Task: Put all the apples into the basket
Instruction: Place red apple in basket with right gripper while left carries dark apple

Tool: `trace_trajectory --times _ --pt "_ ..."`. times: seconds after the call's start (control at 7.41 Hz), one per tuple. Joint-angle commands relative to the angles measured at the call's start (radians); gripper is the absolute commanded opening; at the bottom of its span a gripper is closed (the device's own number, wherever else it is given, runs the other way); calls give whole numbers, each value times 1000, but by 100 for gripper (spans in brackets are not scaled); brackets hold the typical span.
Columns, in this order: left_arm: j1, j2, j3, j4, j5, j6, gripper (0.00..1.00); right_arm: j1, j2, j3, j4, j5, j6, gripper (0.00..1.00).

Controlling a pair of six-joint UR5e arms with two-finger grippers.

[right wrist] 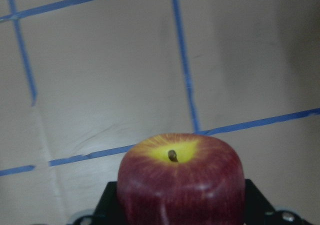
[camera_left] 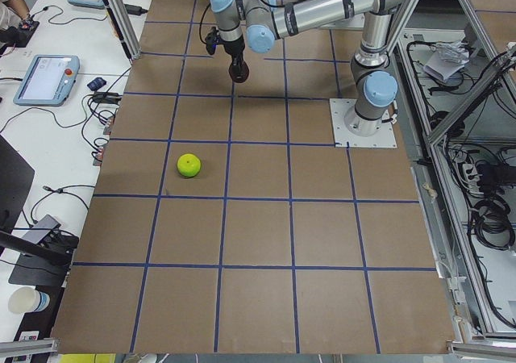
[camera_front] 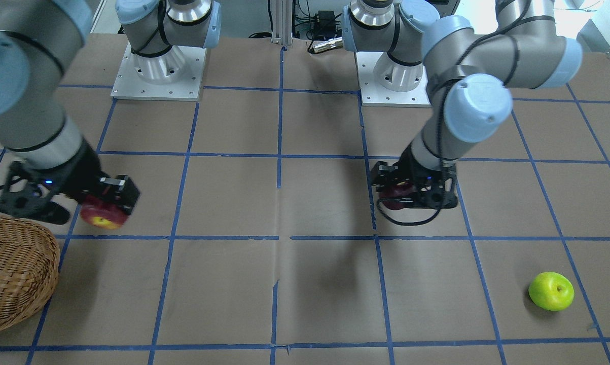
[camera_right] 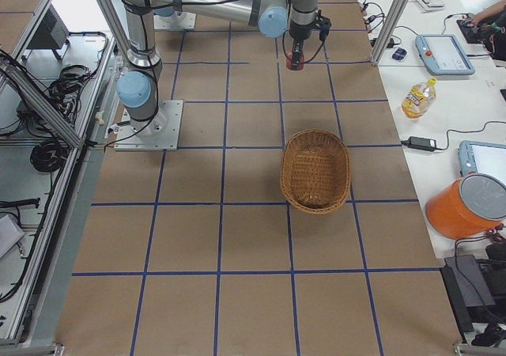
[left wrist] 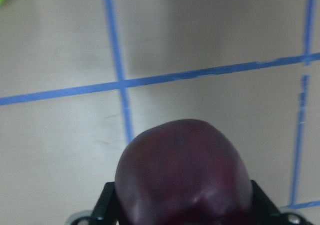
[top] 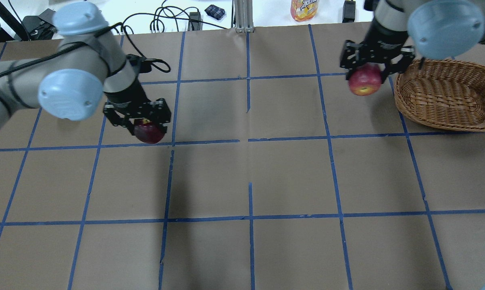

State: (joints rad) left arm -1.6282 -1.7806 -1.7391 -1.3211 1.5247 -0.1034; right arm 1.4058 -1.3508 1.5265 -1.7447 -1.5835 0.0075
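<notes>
My left gripper (top: 147,129) is shut on the dark maroon apple (top: 149,133) and holds it above the table's left half; the apple fills the bottom of the left wrist view (left wrist: 182,175). My right gripper (top: 365,74) is shut on the red apple with a yellow patch (top: 364,80), just left of the wicker basket (top: 444,117) and outside its rim. This apple also shows in the right wrist view (right wrist: 181,180). The basket holds nothing that I can see. The green apple (camera_front: 551,291) lies alone on the table, far toward the robot's left end.
The brown table top (top: 250,177) carries a blue tape grid. A juice bottle (top: 304,9), cables and adapters lie along the far edge. Both arm bases (camera_front: 157,71) stand at the robot's side. Tablets and an orange bucket (camera_right: 466,206) sit off the table.
</notes>
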Motion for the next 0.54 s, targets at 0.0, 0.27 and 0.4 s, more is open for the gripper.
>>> trace_trajectory --times 0.0,0.27,0.4 --pt "-224 -87 -2 159 -51 -313 53 -264 21 -6 1 -33 -321 0" --pt "-258 -193 -13 299 -57 -382 53 -408 134 -8 -153 -146 -486 0" --pt "-271 -232 -13 391 -60 -406 58 -436 203 -11 -239 -153 -526 0"
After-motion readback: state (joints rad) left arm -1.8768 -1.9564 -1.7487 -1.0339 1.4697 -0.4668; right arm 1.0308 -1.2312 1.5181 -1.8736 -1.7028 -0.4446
